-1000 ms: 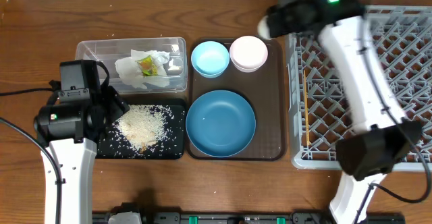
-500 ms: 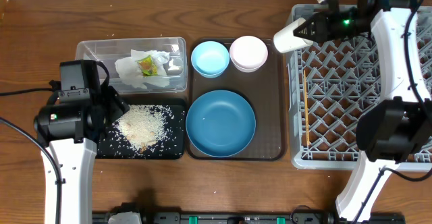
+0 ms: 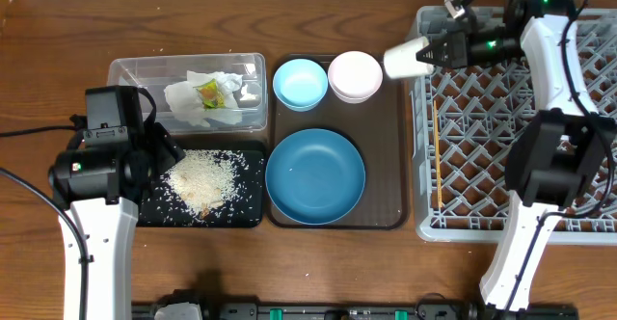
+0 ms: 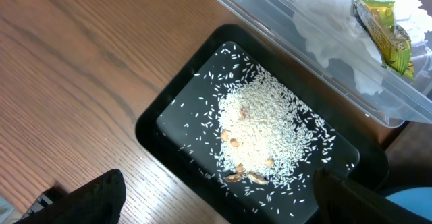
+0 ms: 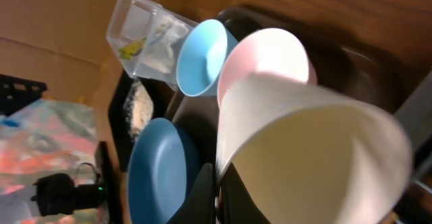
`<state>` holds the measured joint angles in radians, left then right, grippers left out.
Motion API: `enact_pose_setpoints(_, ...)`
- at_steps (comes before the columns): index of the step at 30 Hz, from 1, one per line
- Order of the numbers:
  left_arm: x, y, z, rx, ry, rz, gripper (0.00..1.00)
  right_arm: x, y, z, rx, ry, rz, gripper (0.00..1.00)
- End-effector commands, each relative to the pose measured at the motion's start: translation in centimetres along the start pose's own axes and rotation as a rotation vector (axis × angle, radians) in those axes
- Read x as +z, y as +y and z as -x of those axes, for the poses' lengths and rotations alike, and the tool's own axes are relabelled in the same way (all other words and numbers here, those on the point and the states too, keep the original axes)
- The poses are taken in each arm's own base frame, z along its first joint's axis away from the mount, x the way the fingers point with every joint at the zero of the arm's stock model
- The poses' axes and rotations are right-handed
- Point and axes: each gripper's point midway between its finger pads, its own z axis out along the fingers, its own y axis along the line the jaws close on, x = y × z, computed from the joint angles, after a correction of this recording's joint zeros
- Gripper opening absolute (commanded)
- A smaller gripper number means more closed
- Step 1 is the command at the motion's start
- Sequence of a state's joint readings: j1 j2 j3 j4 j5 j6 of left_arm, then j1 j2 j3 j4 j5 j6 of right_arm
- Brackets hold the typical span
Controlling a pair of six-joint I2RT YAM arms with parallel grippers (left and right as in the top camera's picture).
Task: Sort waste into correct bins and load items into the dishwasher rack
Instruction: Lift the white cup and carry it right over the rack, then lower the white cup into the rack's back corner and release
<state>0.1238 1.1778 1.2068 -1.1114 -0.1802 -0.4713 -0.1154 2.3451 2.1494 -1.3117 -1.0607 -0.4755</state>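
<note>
My right gripper [image 3: 431,54] is shut on the rim of the small white cup [image 3: 405,58], which it holds on its side in the air by the far-left corner of the grey dishwasher rack [image 3: 521,118]. In the right wrist view the fingers [image 5: 202,197] pinch the wall of the cup [image 5: 317,150]. Thin chopsticks [image 3: 439,156] lie in the rack. The dark-blue plate [image 3: 315,175], light-blue bowl [image 3: 300,83] and pink bowl [image 3: 354,75] sit on the brown tray [image 3: 386,166]. My left gripper [image 4: 216,204] hangs open over the black tray [image 4: 175,96], which holds rice [image 4: 266,133].
The clear tub [image 3: 125,69] behind the black tray holds the crumpled napkin [image 3: 188,103] and the yellow-green wrapper [image 3: 209,93]. A few brown bits [image 4: 246,177] lie among the rice. Bare wooden table [image 3: 318,262] runs along the front.
The right arm has swung its elbow to the right, carrying the cup to the rack's far-left corner. The left arm has not moved.
</note>
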Motion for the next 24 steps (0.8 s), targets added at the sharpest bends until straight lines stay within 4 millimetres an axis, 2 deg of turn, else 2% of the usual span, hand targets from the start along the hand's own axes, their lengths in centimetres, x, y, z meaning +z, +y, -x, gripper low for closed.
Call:
enact_pose_setpoints(1, -0.5, 0.2, 0.7, -0.011, -0.024, 0.006, 0.91, -0.2, -2.3, -0.7, 0.033, -0.005, 0.002, 0.01)
enact_pose_setpoints(5, -0.5, 0.2, 0.7, -0.011, -0.024, 0.006, 0.91, -0.8, -3.4, -1.2, 0.069, -0.011, -0.002, 0.01)
enact_pose_setpoints(14, -0.5, 0.2, 0.7, -0.011, -0.024, 0.006, 0.91, -3.5, -5.2, -2.2, 0.143, -0.028, -0.042, 0.01)
enact_pose_setpoints(19, -0.5, 0.2, 0.7, -0.011, -0.024, 0.006, 0.91, -3.9, -6.5, -3.3, 0.161, 0.018, -0.113, 0.01)
enact_pose_setpoints(24, -0.5, 0.2, 0.7, -0.011, -0.024, 0.006, 0.91, -3.8, -6.2, -3.0, 0.139, 0.005, -0.093, 0.01)
